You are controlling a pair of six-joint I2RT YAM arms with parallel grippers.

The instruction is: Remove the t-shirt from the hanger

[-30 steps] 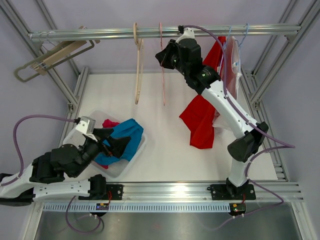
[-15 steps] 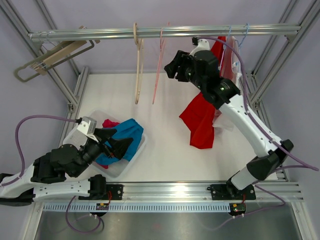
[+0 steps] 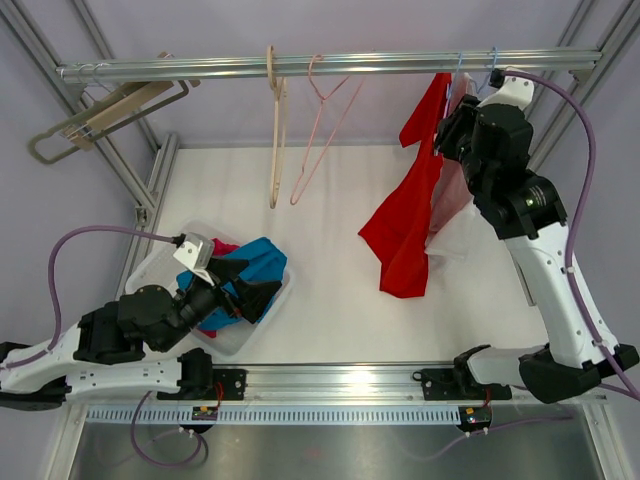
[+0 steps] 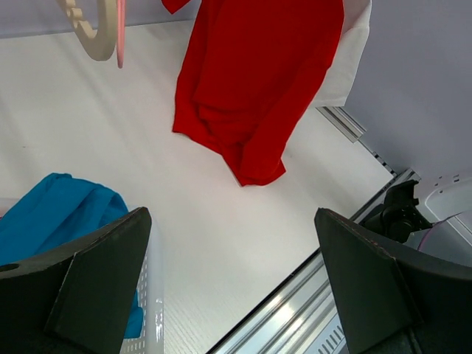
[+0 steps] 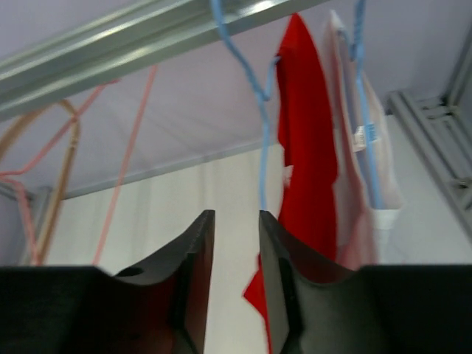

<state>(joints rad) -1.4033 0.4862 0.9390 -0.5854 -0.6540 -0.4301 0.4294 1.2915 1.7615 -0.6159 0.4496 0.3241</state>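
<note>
red t-shirt point(image 3: 405, 225): on a blue hanger point(image 5: 262, 140), up on the metal rail point(image 3: 200, 70) near its right end; hangs down long, with the bottom end bunched on the white table point(image 3: 330, 300).
right gripper point(image 5: 234, 217): up high by the rail; fingers a little bit apart, nothing between them.
red t-shirt and right gripper: very close; just to the left of the gripper from above; ahead and a bit to the right in the wrist view; not held.
blue hanger and right gripper: thin wire just past the gap between the fingers; touching a fingertip or not, cannot tell.
second blue hanger point(image 5: 366, 133): right beside the first one, with a pale shirt point(image 3: 452, 238) on it.
left gripper point(image 4: 232, 214): well above the table, spread wide, holding nothing; well apart from the red t-shirt.
clear bin point(image 3: 240, 345): under the left gripper, with a blue cloth point(image 3: 255, 262) inside.
pink hanger point(image 3: 318, 135) and wooden hanger point(image 3: 275, 130): on the rail, to the left of the red t-shirt.
</note>
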